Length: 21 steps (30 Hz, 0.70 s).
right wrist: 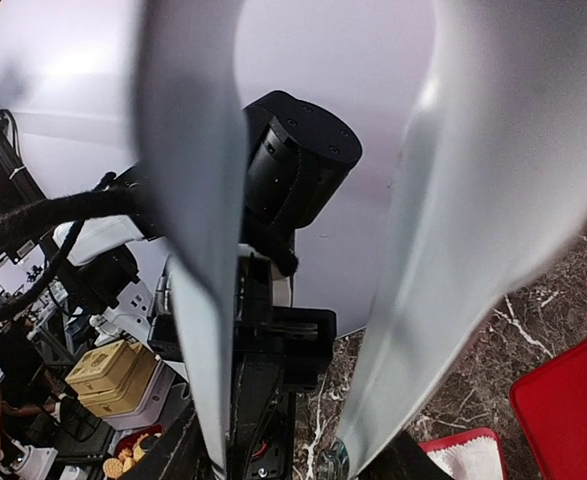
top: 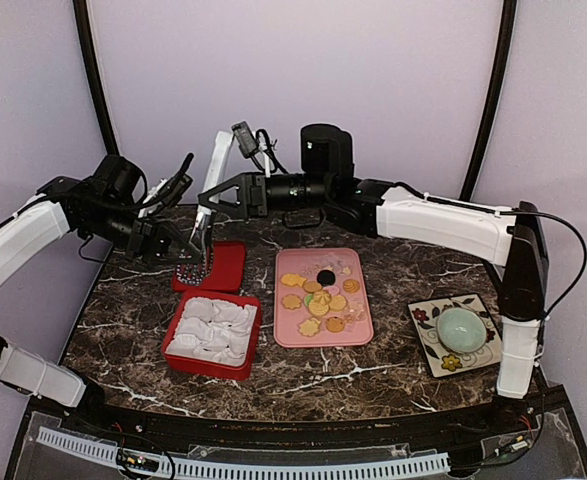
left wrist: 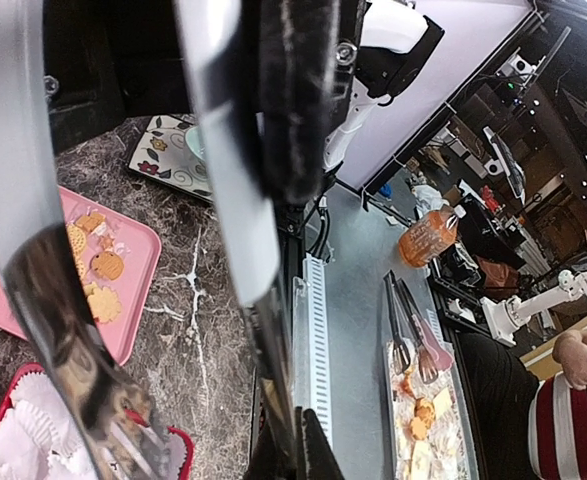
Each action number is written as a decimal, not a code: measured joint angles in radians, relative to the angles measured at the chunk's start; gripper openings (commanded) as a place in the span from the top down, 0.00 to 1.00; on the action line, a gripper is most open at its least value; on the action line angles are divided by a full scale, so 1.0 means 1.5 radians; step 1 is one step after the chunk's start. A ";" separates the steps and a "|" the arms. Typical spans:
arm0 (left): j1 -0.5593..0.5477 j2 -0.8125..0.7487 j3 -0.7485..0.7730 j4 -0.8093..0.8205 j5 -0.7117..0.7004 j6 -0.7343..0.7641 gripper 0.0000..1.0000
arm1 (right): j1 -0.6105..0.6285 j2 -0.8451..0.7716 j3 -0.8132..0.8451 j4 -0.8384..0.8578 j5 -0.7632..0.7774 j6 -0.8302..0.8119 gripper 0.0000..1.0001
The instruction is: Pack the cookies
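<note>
Bare marble table (top: 383, 375) betw. pink tray (top: 361, 325) and plate (top: 425, 322) w/ pale green bowl (top: 460, 328). Both arms crowd back-left, over the red lid (top: 230, 265) beside the red box (top: 176, 345). Cookies (top: 320, 295) lie on the tray, mid-table: golden rounds, flower shapes, one black round. Left gripper (top: 176, 200) closed (can't tell if it pinches the tongs (top: 213, 178)). Right gripper (top: 206, 205) at the tongs; jaw width: about half open.

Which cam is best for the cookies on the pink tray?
Top external. It looks down on the whole pink tray and shows the full spread of cookies unobstructed. Left wrist catches only a few at one tray corner, at its frame's left edge. Right wrist shows neither the tray nor its cookies.
</note>
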<state>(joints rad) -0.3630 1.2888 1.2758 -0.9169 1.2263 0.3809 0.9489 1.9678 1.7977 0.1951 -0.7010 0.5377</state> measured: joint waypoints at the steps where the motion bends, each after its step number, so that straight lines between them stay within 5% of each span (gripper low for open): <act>1: 0.000 0.000 0.001 -0.002 -0.004 0.006 1.00 | 0.000 -0.001 -0.001 0.000 -0.002 -0.001 0.40; 21: -0.001 0.007 0.022 -0.094 -0.071 0.129 1.00 | -0.008 -0.009 0.069 -0.181 -0.046 -0.082 0.36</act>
<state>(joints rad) -0.3641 1.2999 1.3090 -1.0580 1.1202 0.5751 0.9367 1.9541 1.9007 -0.0761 -0.7696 0.4145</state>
